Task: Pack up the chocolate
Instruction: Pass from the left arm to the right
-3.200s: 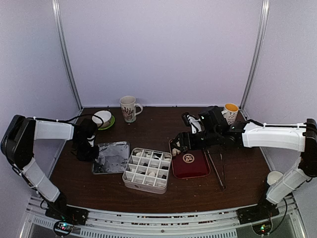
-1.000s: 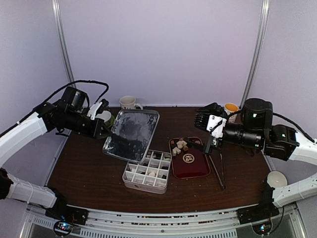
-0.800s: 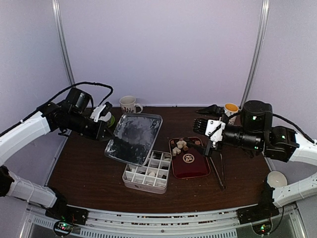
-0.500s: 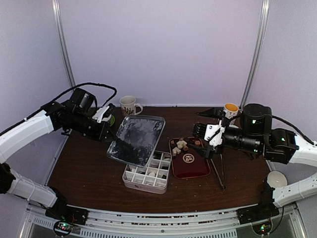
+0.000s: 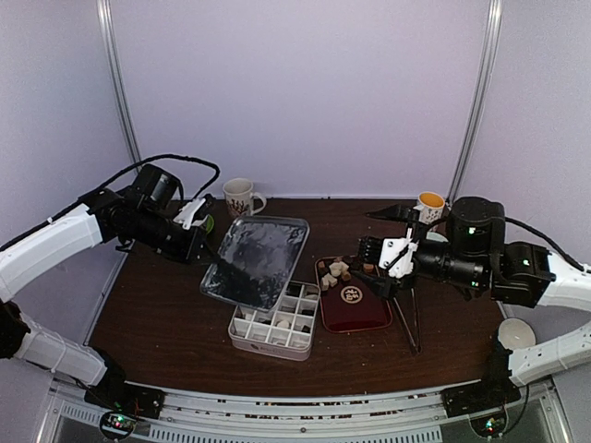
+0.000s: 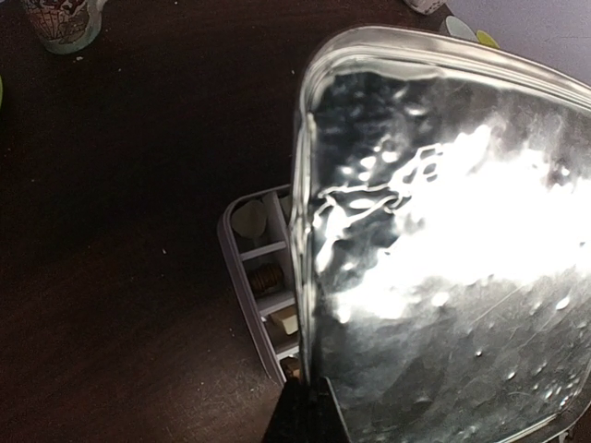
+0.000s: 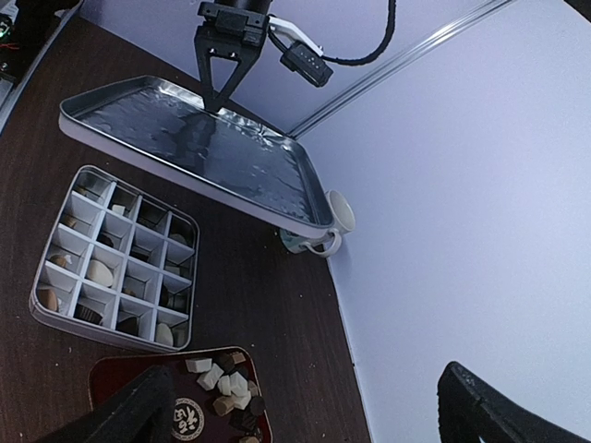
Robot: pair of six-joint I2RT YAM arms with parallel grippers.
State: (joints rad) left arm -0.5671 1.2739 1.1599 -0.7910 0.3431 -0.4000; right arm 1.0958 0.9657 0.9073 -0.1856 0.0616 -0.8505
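Note:
Small brown, tan and cream chocolate pieces (image 5: 334, 270) lie heaped at the back corner of the dark-red tray (image 5: 360, 314); the right wrist view shows the same chocolate pieces (image 7: 222, 386). More pieces sit in several cells of the white divided box (image 5: 274, 318) (image 7: 115, 258). My left gripper (image 5: 205, 242) (image 6: 305, 420) is shut on the edge of a shiny metal lid (image 5: 256, 260) (image 6: 443, 258) (image 7: 194, 148), held tilted in the air over the box's back-left part. My right gripper (image 5: 383, 251) (image 7: 305, 411) hangs open above the tray's back edge, holding nothing.
Metal tongs (image 5: 406, 314) lie right of the tray. A patterned mug (image 5: 240, 198) stands at the back, an orange-lined mug (image 5: 430, 207) at the back right, a white cup (image 5: 513, 330) by the right edge. A green saucer (image 5: 209, 222) peeks from behind the left arm.
The left arm lifted the lid off the table and carried it right, over the box. The right gripper rose off the tray and shifted slightly right, staying open.

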